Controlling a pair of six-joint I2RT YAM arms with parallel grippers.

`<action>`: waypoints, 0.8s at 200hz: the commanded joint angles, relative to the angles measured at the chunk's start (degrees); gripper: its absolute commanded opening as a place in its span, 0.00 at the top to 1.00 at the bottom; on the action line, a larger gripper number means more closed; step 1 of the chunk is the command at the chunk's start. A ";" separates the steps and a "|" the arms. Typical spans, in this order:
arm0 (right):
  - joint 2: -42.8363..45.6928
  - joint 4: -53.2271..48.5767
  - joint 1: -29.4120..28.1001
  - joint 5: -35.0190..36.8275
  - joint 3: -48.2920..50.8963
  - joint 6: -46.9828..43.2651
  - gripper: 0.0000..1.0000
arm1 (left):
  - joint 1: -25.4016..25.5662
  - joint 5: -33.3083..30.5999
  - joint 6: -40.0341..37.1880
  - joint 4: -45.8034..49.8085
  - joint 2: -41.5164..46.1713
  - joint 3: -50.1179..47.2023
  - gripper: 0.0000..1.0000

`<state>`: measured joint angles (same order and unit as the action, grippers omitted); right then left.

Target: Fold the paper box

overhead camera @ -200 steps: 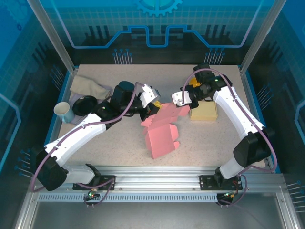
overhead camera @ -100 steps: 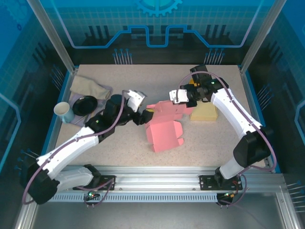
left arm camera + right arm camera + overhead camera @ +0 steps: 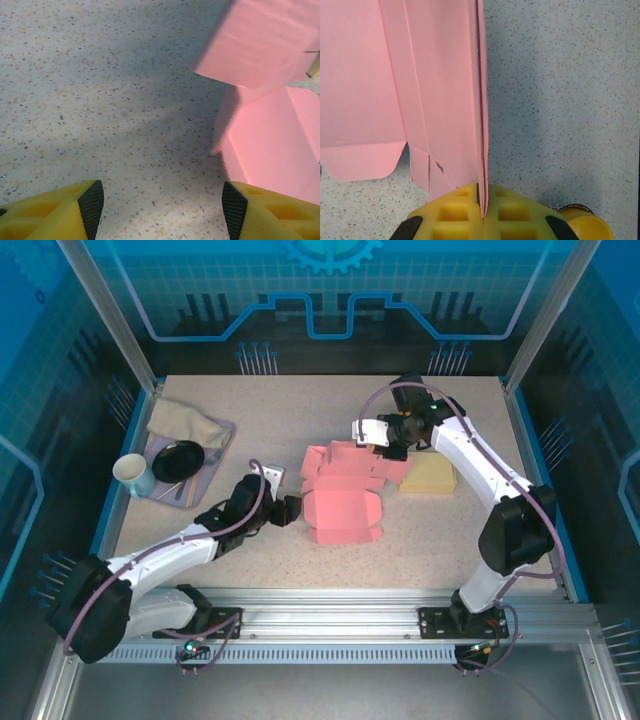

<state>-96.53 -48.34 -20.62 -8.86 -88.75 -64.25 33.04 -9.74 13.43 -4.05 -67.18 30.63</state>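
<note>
Speckled table [image 3: 440, 540] in a blue-walled cell carries the pink box [image 3: 340, 498], half folded and lying near the middle. At its far side the right fingers [image 3: 384, 446] pinch a thin flap edge. Just left of the box, the left fingers [image 3: 286, 510] stand wide and empty, low over the table. A mug [image 3: 133, 475] sits far left.

One paper box [image 3: 345, 495], one cup [image 3: 133, 473], one cloth [image 3: 183, 422], one block [image 3: 432, 476], perhaps one bowl [image 3: 179, 460].
</note>
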 commanded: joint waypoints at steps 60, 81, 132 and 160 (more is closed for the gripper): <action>0.49 0.35 -0.44 -7.34 1.15 -0.10 1.00 | -6.26 15.30 1.15 -15.65 -2.37 -2.92 0.31; 0.20 0.51 -0.34 -8.21 0.93 0.44 1.00 | -4.37 19.99 1.80 -18.63 -4.41 -3.11 0.31; 1.61 0.69 -0.03 -12.18 1.48 0.17 1.00 | -2.61 18.41 -0.31 -16.18 -7.36 -0.81 0.32; 3.39 -1.03 0.61 -18.74 2.57 -2.63 1.00 | -2.54 18.75 -1.64 -15.16 -7.18 1.01 0.32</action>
<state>-96.12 -48.34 -20.58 -18.81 -87.00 -64.90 30.28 7.84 13.45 -19.25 -74.22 28.62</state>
